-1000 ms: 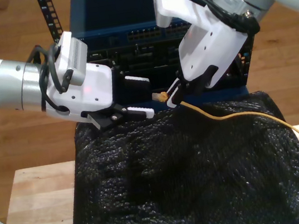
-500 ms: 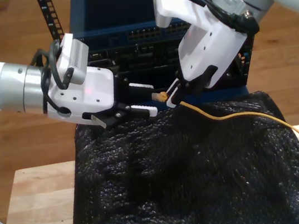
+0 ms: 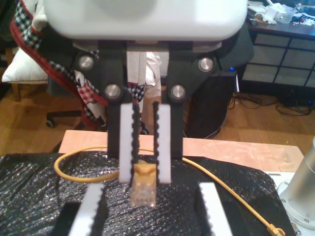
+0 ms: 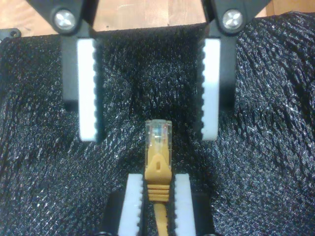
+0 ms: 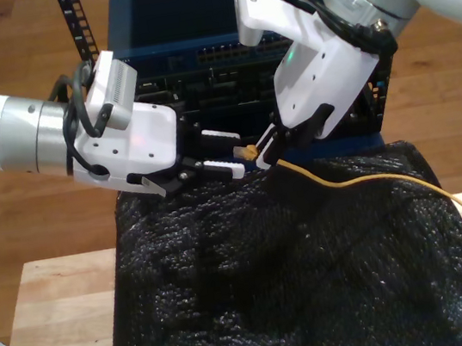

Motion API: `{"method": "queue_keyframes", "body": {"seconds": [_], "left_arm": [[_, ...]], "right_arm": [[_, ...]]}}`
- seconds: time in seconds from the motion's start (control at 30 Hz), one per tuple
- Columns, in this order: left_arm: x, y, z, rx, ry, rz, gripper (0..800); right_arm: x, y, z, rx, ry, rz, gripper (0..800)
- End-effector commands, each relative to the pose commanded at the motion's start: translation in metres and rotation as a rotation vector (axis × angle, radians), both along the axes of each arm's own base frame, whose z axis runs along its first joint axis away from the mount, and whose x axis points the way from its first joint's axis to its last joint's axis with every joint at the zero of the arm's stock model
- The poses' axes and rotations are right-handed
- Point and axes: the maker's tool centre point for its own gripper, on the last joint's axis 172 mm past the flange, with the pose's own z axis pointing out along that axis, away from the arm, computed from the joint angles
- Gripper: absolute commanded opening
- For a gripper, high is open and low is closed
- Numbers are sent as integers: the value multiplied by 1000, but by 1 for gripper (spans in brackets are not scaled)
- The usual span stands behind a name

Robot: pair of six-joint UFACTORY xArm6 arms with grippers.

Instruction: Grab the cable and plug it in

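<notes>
Much of the blue rack (image 5: pixel 166 26) at the top of the exterior view is masked by the two arms, and its row of ports is too small to read. My first gripper (image 5: pixel 267 152), right of centre in the exterior view, has its fingers pinching the cable (image 5: pixel 371 178) just behind the plug (image 5: pixel 248 149). The yellow line sags over the black crinkled sheet (image 5: pixel 272 271) and gets cut off at the lower right edge of that view.

The second wrist view gives the best look: the clear plug (image 4: pixel 158 132) sticks out past the clamped pads, boot and all. My second gripper (image 5: pixel 226 150), left of centre in the exterior view, has its fingers spread wide, one on each side of the plug tip and touching nothing. The wooden table (image 5: pixel 54 330) peeks out at the lower left.
</notes>
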Motion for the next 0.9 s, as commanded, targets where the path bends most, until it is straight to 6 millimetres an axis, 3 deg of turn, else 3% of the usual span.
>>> {"method": "queue_keyframes", "body": {"seconds": [0.9], "left_arm": [[0,0,0,-4,2,1,256]], "right_arm": [[0,1,-1,0,1,3,9]]}}
